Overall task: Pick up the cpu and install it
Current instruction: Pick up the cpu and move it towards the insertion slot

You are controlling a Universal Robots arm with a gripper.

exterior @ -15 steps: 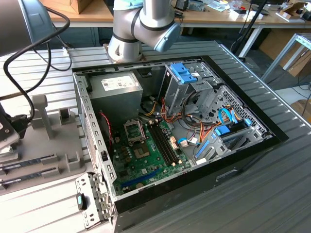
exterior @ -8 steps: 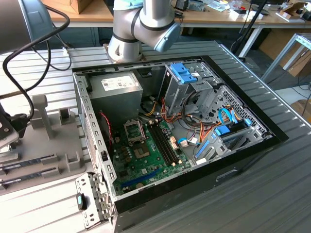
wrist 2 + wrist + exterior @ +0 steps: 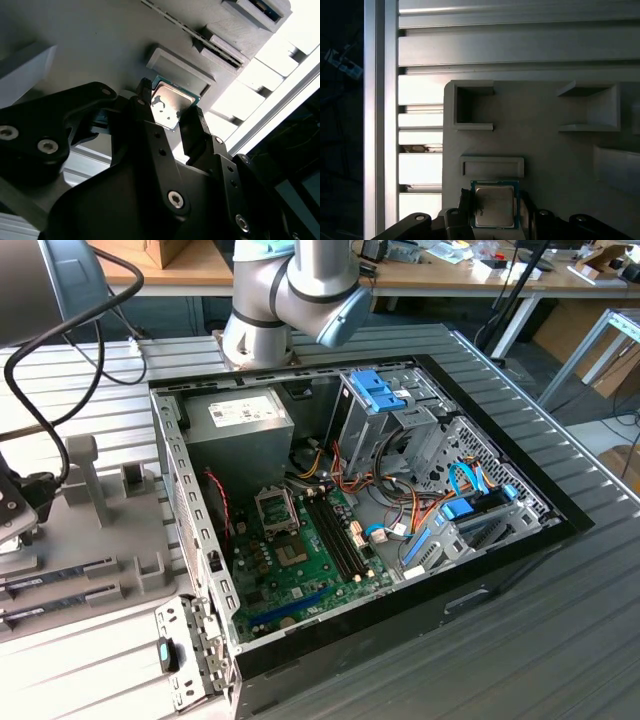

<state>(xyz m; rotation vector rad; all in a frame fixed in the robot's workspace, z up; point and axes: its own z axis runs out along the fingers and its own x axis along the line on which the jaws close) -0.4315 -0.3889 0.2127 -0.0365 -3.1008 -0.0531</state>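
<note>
The cpu is a small square chip with a silver top and a thin green rim, also seen in the first wrist view. It sits between the two black fingers of my gripper, which press on its opposite edges. It lies just beside a low raised block of the grey holder tray. Whether the chip rests on the tray or hangs just above it, I cannot tell. The motherboard's socket frame is inside the open computer case, at the exterior view's right of the tray.
The open computer case lies on the slatted metal table, holding a grey power supply box, drive cages and loose cables. Long memory sticks lie in the tray's slots. The tray's upright posts stand near my gripper.
</note>
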